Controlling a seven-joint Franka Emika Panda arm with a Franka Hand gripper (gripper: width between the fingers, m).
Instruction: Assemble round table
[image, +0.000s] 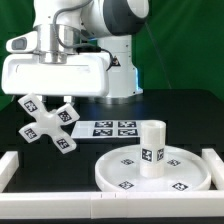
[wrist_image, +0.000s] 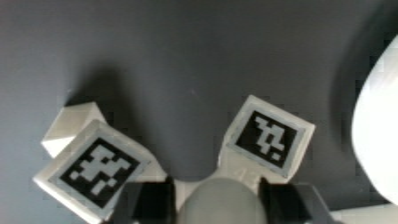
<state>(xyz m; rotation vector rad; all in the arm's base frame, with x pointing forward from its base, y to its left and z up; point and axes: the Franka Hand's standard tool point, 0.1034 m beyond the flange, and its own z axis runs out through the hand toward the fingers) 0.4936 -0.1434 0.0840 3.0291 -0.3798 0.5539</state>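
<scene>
We saw a black table (image: 62, 163) before a green backdrop (image: 190, 40). One round disc (image: 190, 168) lay there with one leg (image: 152, 140) upright on it. One cross-shaped base (image: 48, 125), well apart from the disc, sat clamped in the pincer (wrist_image: 221, 198).

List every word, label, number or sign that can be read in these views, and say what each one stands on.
No words, brands or numbers are readable in either view.
The only markings are a warning triangle on the robot's base and black-and-white square tags, block patterns without letters: on the cross-shaped base, the leg, the round disc and the marker board.
</scene>
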